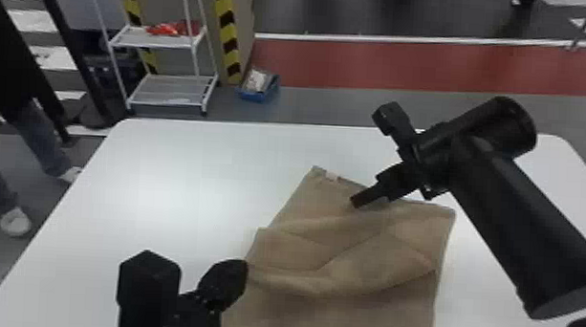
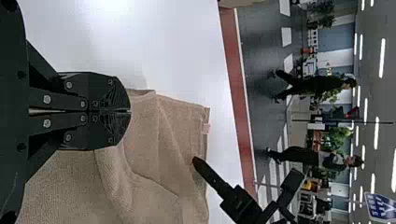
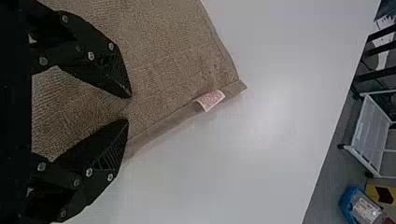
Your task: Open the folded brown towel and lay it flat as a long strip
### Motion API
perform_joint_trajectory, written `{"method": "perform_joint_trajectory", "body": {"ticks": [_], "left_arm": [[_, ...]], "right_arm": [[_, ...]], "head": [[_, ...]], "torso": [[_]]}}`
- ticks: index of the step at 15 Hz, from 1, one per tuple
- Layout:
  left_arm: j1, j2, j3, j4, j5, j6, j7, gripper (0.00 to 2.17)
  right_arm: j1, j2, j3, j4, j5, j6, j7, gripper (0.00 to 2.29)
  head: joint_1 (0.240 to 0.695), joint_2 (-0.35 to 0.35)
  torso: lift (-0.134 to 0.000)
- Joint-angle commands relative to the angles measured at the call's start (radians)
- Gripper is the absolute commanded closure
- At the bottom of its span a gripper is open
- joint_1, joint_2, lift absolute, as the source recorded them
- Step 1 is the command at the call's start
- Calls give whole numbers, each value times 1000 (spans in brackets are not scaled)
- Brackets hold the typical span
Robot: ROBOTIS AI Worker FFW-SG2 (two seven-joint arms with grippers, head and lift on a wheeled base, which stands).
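The brown towel (image 1: 330,253) lies on the white table with its far end spread and raised folds across its middle. At its left edge is my left gripper (image 1: 240,270); in the left wrist view this gripper (image 2: 130,111) has its fingers together on the towel (image 2: 173,135), with creases running from the tips. Over the towel's far part is my right gripper (image 1: 356,202). The right wrist view has that gripper (image 3: 130,108) open, one finger above the towel (image 3: 163,60) and the other across its hemmed edge. A small white label (image 3: 210,100) sits on that hem near a corner.
The white table (image 1: 162,182) extends to the left of the towel and beyond it. On the floor behind stand a white wire shelf (image 1: 171,89) and a blue bin (image 1: 259,94).
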Motion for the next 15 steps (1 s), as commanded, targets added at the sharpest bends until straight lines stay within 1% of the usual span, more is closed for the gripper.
{"method": "perform_joint_trajectory", "body": {"ticks": [1,2,3,4,5,7,10,15], "left_arm": [[-1,0,1,3,0,-2,0,1447],[-3,0,1,5,0,-2,0,1447],[-6,0,1,9,1,-2,0,1447],[-7,0,0,11,1,-2,0,1447],[-9,0,0,12,0,-2,0,1447],[-14,2,0,12,1,1,-1,1447],[-15,5,1,6,1,1,0,1447],[-15,9,4,-17,1,-2,6,1447]], "right_arm": [[-20,1,5,13,10,-2,2,1021],[-22,1,5,13,14,-2,3,1436],[-23,1,3,13,16,-2,3,1507],[-26,1,2,13,16,-2,8,1511],[-26,1,2,13,17,1,10,1693],[-25,1,-1,12,33,10,20,1717],[-6,1,-20,-16,66,65,46,1717],[67,1,-33,-218,68,237,85,1717]], "head": [[695,90],[695,88],[695,87],[695,86],[695,85],[695,85],[695,81],[695,84]], "torso": [[-123],[-123],[-123],[-123],[-123],[-123],[-123],[-123]]}}
